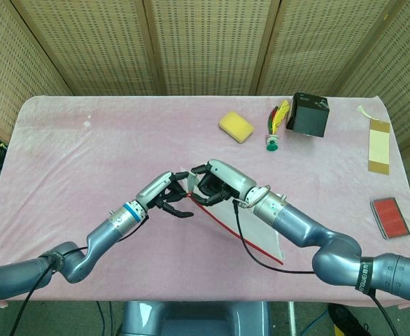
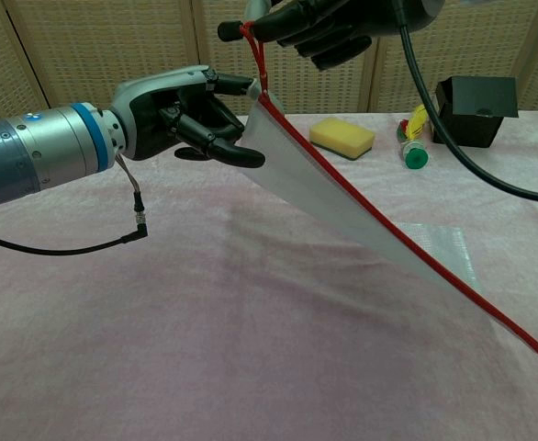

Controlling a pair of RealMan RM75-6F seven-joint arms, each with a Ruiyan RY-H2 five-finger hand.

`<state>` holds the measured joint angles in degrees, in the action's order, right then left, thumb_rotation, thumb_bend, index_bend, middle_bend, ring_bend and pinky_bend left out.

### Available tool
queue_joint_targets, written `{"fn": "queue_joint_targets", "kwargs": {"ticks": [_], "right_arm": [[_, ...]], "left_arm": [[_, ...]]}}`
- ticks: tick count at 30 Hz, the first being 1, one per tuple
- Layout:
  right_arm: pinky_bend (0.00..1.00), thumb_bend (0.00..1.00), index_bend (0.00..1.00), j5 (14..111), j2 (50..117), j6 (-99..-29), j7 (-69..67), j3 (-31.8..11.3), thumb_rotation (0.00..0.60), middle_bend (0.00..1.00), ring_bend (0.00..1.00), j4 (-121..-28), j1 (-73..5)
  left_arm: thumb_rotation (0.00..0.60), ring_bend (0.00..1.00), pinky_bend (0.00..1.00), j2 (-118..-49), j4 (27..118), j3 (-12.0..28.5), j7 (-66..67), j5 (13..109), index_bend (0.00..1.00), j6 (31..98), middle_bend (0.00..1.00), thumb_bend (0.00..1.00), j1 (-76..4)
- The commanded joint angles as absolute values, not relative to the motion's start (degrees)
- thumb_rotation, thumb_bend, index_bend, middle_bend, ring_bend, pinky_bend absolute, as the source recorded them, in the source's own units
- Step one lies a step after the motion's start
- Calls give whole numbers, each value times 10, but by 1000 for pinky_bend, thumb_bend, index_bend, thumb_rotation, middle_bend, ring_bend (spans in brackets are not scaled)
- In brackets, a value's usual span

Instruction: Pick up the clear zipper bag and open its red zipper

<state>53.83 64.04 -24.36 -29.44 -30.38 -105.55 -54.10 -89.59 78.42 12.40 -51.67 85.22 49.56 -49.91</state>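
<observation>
A: Bag (image 2: 342, 207) is up off the counter (image 1: 86, 161), hanging at a slant between the two hands. Right hand (image 2: 319, 23) has fingers pinching the red pull at the top corner. Left hand (image 2: 191, 115) is right beside the upper edge; fingers half curled. Touching the corner, looks like, but can't tell if it really grips.

B: Risks?

A: If the left hand isn't holding, a tug on the pull drags the whole bag along and the zipper (image 2: 388, 225) won't slide. The film is thin and slick, so it could slip out of a light pinch. The pull is a small cord, easy to lose. The low corner hangs free, so the bag may swing or twist.

B: Materials?

A: Bag is frosted clear plastic, flat, limp, and reads as a long triangle from the chest view. Zipper is a thin red strip along the one long edge. Counter has a pink cloth, soft, slightly wrinkled.

B: Rest?

A: Yellow sponge (image 1: 236, 127), blocky and porous. Black box (image 1: 310, 114), rigid. Both far back, well apart from the bag.
</observation>
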Motion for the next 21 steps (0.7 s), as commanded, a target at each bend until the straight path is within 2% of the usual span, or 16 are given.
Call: {"fn": "queue_joint_targets", "kwargs": {"ticks": [1,2,4,6,9,12,15,21], "right_arm": [[1000,732,849,539,640,-245,-295,-302,600,970,959,-1056,-542],[1000,732,849,539,639,-246,-295,-302,600,970,959,-1056,-543],[1000,732,849,539,639,-247,-295,-300,600,970,959,-1057,-544],[1000,732,849,539,638,-248,-296,-299,600,970,959,-1057,-545],[1000,732,849,540,637,-251,-296,-296,600,970,959,-1058,-545],[1000,732,849,541,635,-254,-296,-294,600,970,959,-1058,-544],[1000,732,849,543,634,-258,-299,-293,600,970,959,-1057,-543],[1000,732,849,559,629,-266,-301,-288,600,970,959,-1060,-533]], "left_arm": [[600,853,959,-895,787,126,-510,848,451,492,974,4,-504],[600,853,959,-894,788,127,-506,847,469,492,974,21,-506],[600,853,959,-894,792,129,-501,840,508,488,974,118,-509],[600,853,959,-894,794,129,-492,837,555,483,974,277,-513],[600,853,959,-896,797,130,-473,834,633,481,974,426,-518],[600,853,959,-896,802,133,-455,828,726,483,974,535,-520],[600,853,959,-899,805,137,-436,816,794,487,974,565,-520],[600,853,959,-901,815,147,-436,787,842,490,974,608,-514]]}}
